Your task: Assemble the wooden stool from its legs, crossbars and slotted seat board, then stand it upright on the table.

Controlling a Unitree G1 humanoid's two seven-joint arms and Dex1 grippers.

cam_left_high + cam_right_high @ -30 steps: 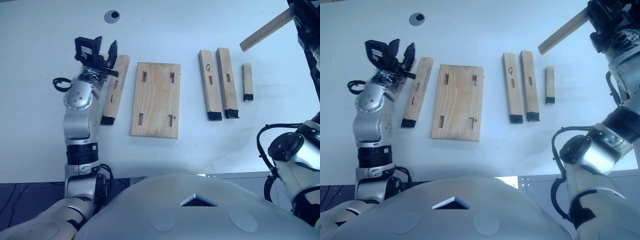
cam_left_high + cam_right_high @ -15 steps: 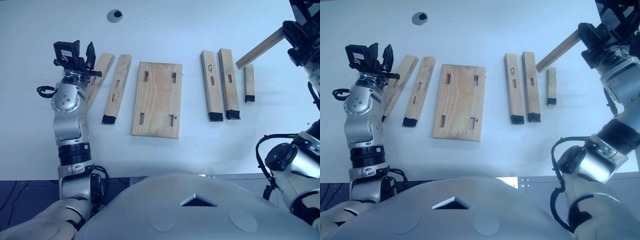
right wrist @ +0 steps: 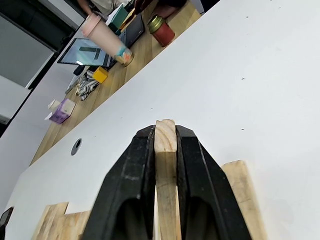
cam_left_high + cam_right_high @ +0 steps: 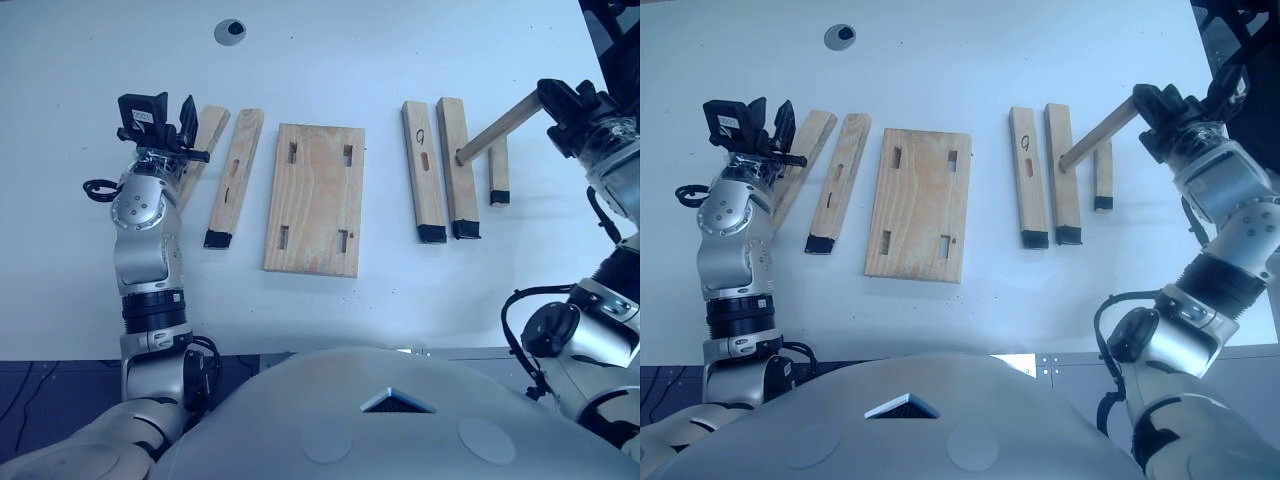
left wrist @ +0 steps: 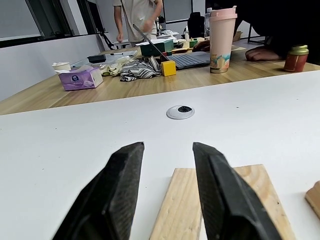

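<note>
The slotted seat board (image 4: pixel 313 198) lies flat mid-table. Two legs lie left of it: one (image 4: pixel 235 175) beside the board, the other (image 4: pixel 207 128) partly under my left arm. My left gripper (image 4: pixel 170 118) hangs open over that outer leg (image 5: pixel 210 200), nothing between its fingers (image 5: pixel 122 185). Two more legs (image 4: pixel 422 170) (image 4: pixel 457 195) and a short crossbar (image 4: pixel 497 178) lie right of the board. My right gripper (image 3: pixel 165 129) is shut on a second crossbar (image 4: pixel 495 125), held tilted, its free end over the rightmost leg; contact cannot be told.
A round cable grommet (image 4: pixel 230 32) sits at the back left of the white table (image 4: pixel 330 290). The table's front edge runs just before my body. Beyond the far edge stands a wooden desk (image 5: pixel 150 82) with a tumbler, a laptop and a tissue box.
My right gripper has brought the crossbar down and inward from the far right corner, over the right-hand legs. My left gripper has shifted left, off the inner leg to the outer one.
</note>
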